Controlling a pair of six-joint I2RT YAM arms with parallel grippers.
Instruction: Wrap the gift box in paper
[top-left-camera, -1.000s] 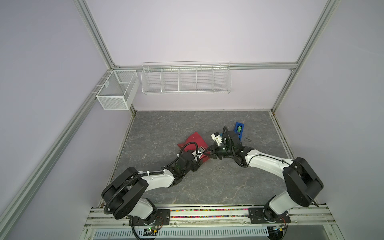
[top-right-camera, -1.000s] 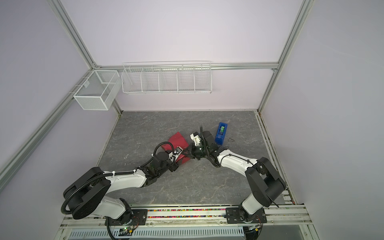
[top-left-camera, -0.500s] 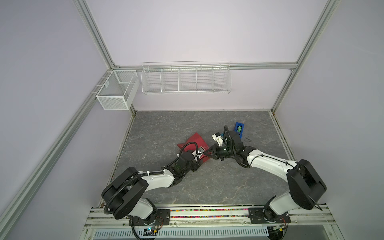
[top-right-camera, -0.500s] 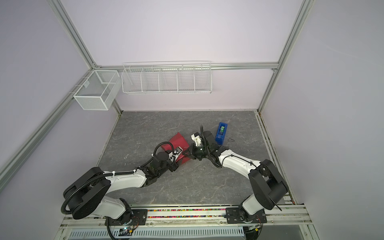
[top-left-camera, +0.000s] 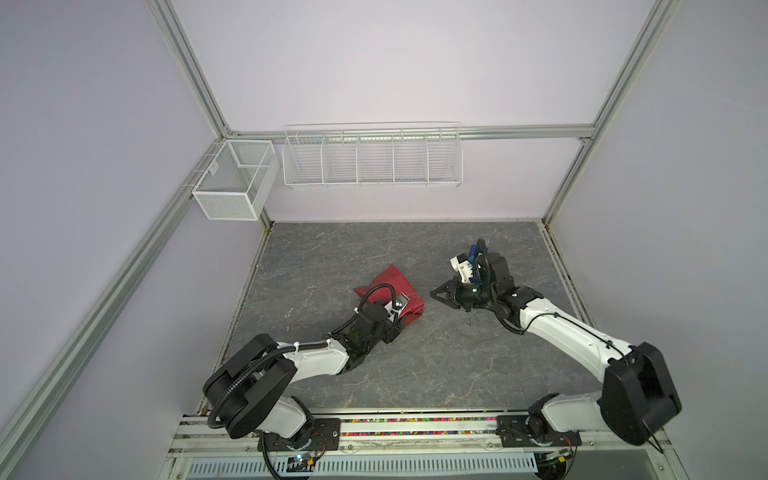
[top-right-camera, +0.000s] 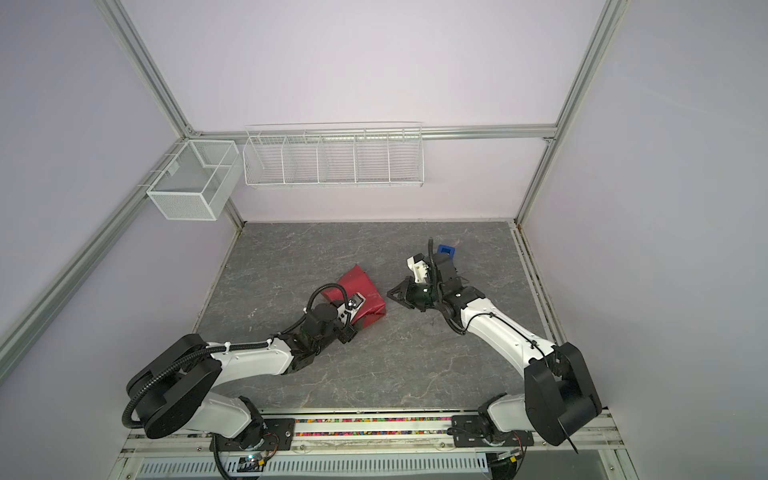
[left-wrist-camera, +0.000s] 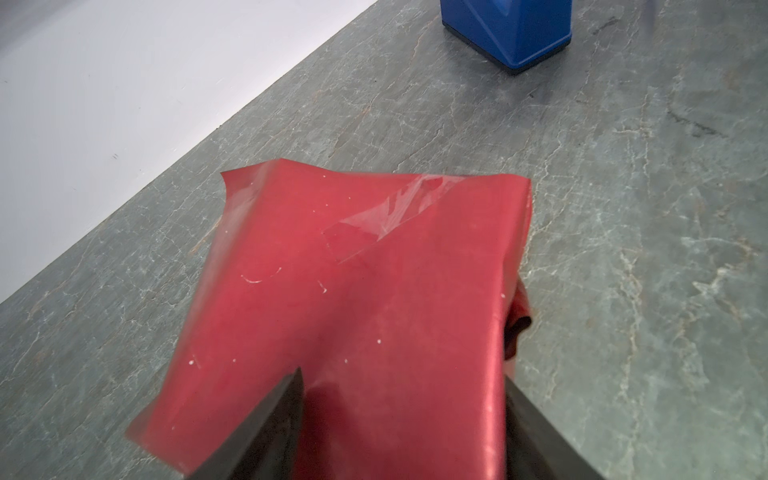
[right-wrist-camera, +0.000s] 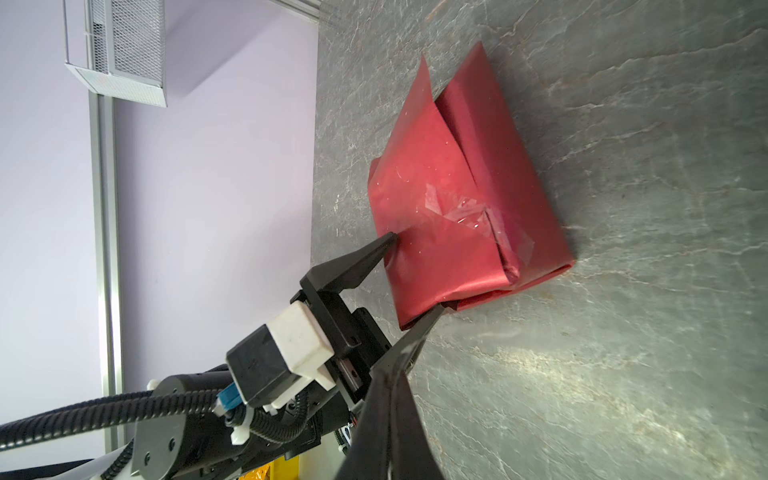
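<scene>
The red paper (top-left-camera: 390, 280) (top-right-camera: 357, 282) lies folded round a box-shaped bundle left of the table's middle. Its flaps are held by clear tape (right-wrist-camera: 461, 212) (left-wrist-camera: 386, 212). The gift box itself is hidden under the paper. My left gripper (top-left-camera: 405, 320) (left-wrist-camera: 403, 372) clasps the near end of the bundle, with one finger (right-wrist-camera: 390, 239) on each side of it. My right gripper (top-left-camera: 434, 292) (top-right-camera: 390, 294) (right-wrist-camera: 390, 374) is shut and empty. It hangs a short way to the right of the bundle, pointing at it without touching.
A blue tape dispenser (top-right-camera: 446, 250) (left-wrist-camera: 507, 29) stands behind the right wrist, toward the back right. A white wire rack (top-left-camera: 372, 158) hangs on the back wall and a mesh bin (top-left-camera: 232, 178) on the left wall. The arm rail (top-left-camera: 415, 430) runs along the front edge.
My right arm has drawn back to the right, taking its shut gripper away from the bundle's right corner. The left gripper and the bundle have stayed put.
</scene>
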